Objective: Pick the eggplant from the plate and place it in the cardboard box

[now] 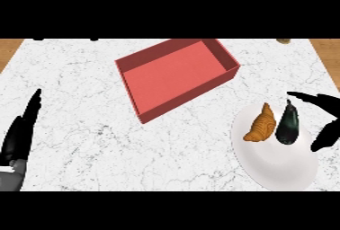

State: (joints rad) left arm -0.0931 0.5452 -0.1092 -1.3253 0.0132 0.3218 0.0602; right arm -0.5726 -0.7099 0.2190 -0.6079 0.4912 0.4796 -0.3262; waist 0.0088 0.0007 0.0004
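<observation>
A dark eggplant (288, 126) lies on the white plate (275, 168) at the lower right, next to an orange-brown croissant (261, 124). My right hand (326, 117) is at the right edge, just right of the eggplant, its fingers and thumb spread and open around the eggplant's right side without closing on it. The reddish cardboard box (174, 74) sits open at the upper middle of the marble counter, with nothing inside. My left hand (21, 128) rests at the left edge, fingers straight and pointing up.
The marble counter (79, 90) stretches between the box and the left hand. A small round brown thing (284, 41) shows at the far right back edge. Wooden floor borders the counter on both sides.
</observation>
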